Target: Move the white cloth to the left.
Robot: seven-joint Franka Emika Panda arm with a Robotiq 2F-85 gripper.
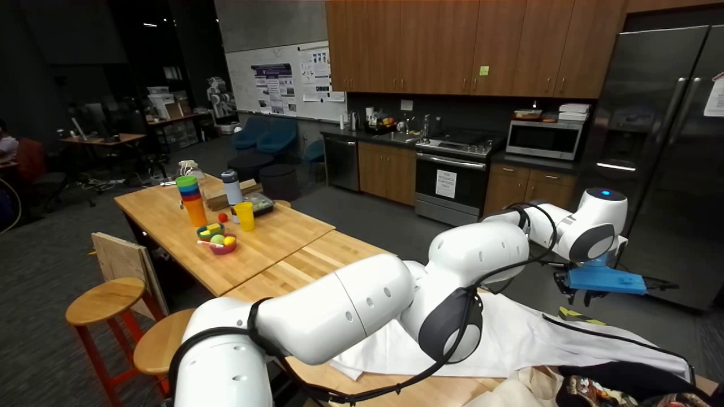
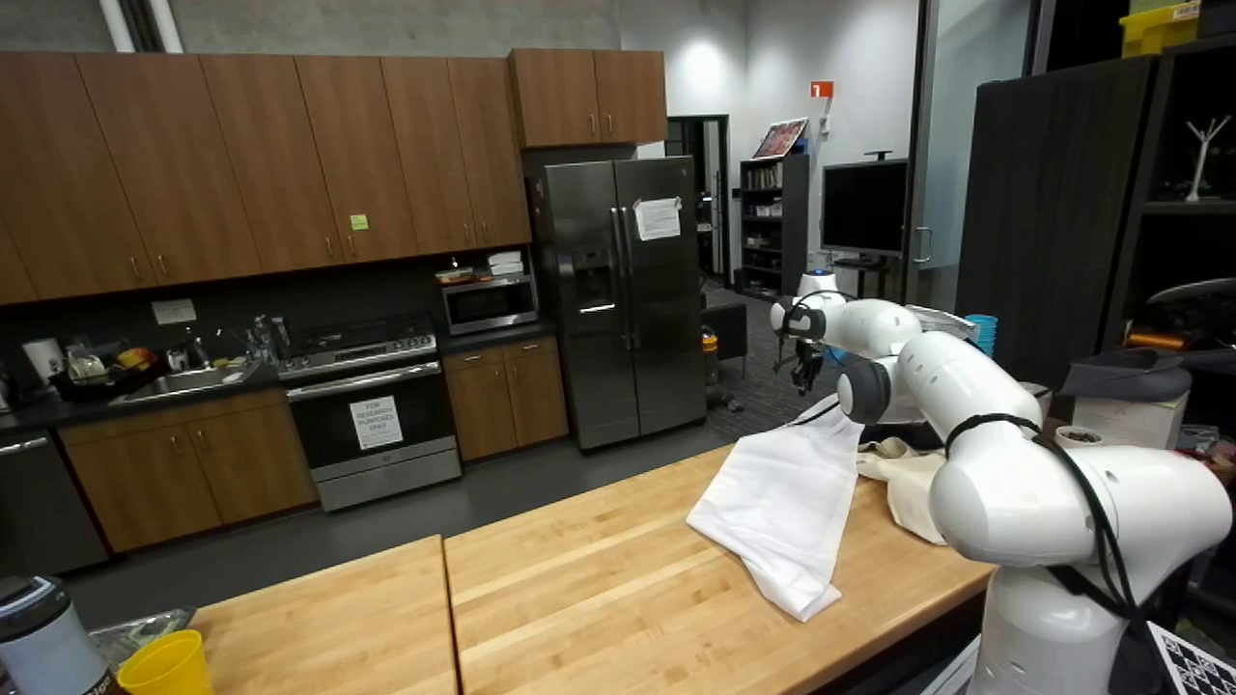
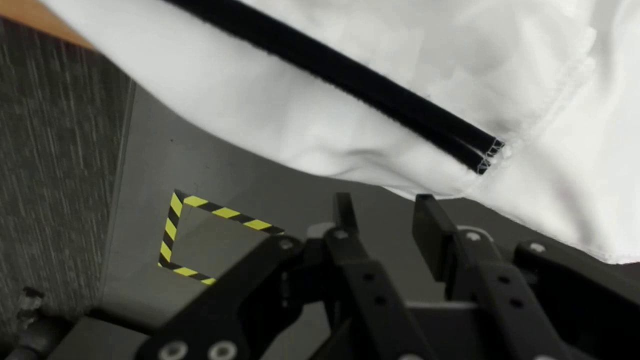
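Observation:
The white cloth lies wrinkled on the wooden table in both exterior views [image 1: 526, 333] [image 2: 777, 502], partly hidden behind the arm. A black strip [image 3: 350, 82] runs across it in the wrist view, where the cloth [image 3: 240, 110] fills the upper part. My gripper [image 3: 383, 197] is open with nothing between its fingers. In the wrist view its fingertips appear just below the cloth's edge, over the grey floor. In both exterior views the gripper [image 1: 579, 298] [image 2: 805, 376] is raised beyond the table's far side, apart from the cloth.
A beige fabric bag [image 2: 912, 487] and dark fabric [image 1: 633, 376] lie beside the cloth. Bowls [image 1: 223, 244], cups [image 1: 245, 216] and a bottle [image 1: 232, 189] stand on the adjoining table [image 1: 283, 240]. Yellow-black tape [image 3: 225, 212] marks the floor.

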